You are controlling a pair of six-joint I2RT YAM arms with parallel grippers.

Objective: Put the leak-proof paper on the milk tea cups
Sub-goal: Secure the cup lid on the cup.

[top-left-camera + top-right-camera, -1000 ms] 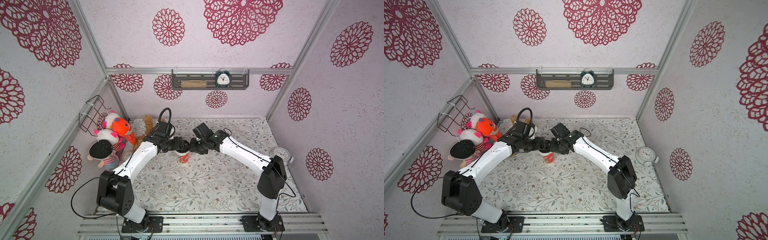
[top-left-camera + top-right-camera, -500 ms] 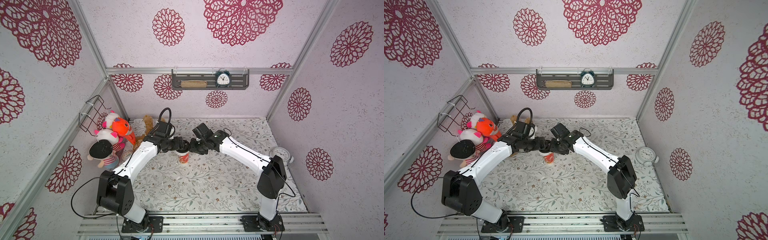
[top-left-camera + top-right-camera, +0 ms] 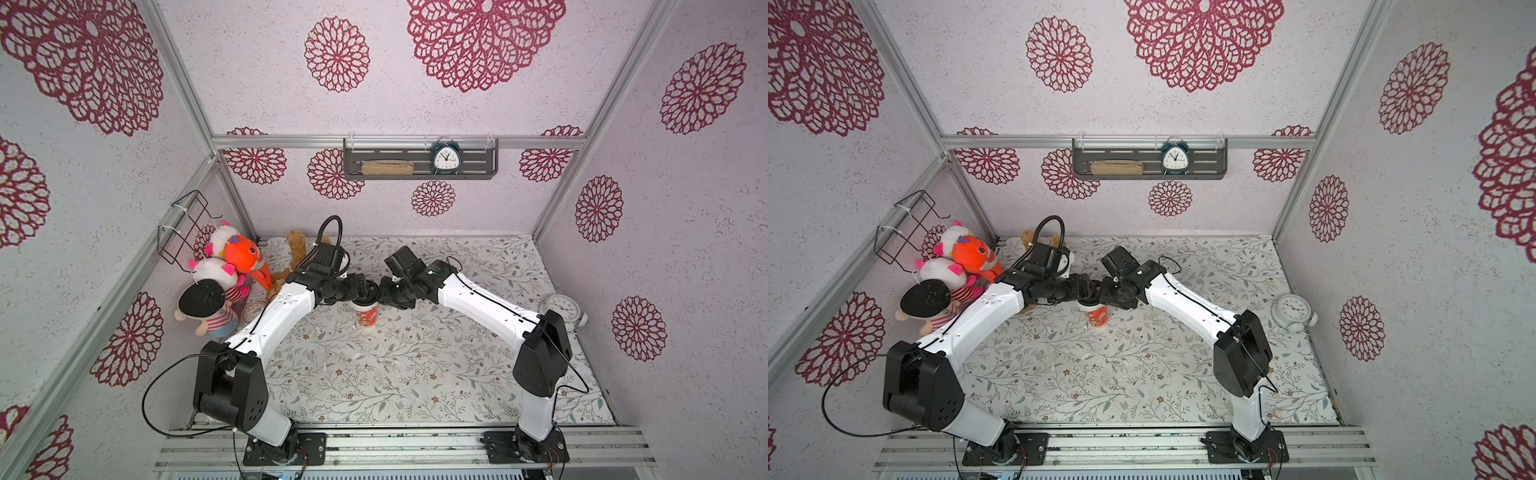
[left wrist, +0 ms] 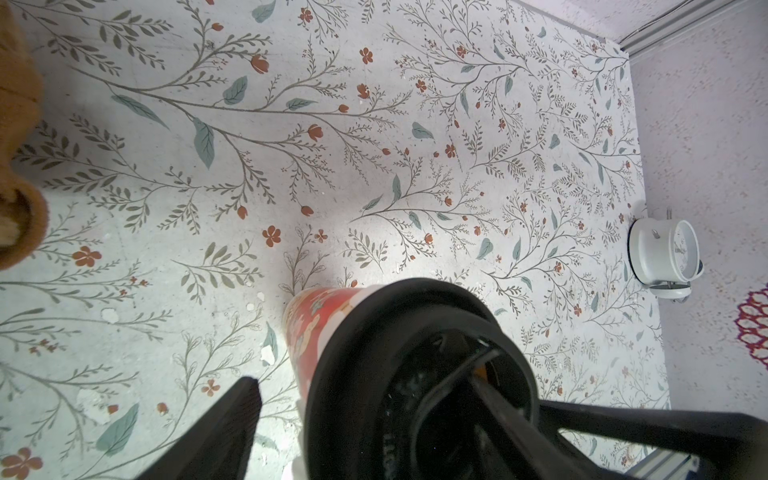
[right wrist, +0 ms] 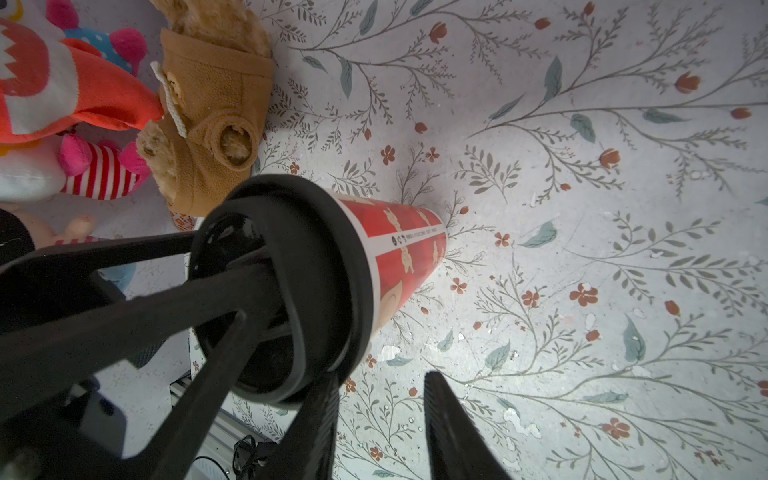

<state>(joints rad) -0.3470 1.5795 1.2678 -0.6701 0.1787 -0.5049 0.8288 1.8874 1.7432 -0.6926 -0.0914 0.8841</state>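
The milk tea cup [image 3: 368,320] [image 3: 1099,319] stands upright mid-table, red below and white above. A black round lid [image 4: 365,353] [image 5: 324,270] sits on its rim. The leak-proof paper is hidden. Both grippers meet over the cup. My left gripper [image 3: 365,291] [image 4: 363,378] is open: one finger rests in the lid's recess, and the other finger [image 4: 216,428] hangs outside the cup wall [image 4: 311,320] with a gap. My right gripper [image 3: 388,296] [image 5: 380,376] is open with only table between its fingers. One of its fingers [image 5: 316,428] lies against the lid's edge.
A white alarm clock [image 3: 561,307] [image 4: 665,257] stands at the table's right edge. Plush toys [image 3: 224,282] and a brown plush [image 5: 208,104] crowd the back left corner. A wire basket [image 3: 187,224] hangs on the left wall. A shelf [image 3: 419,164] is mounted on the back wall.
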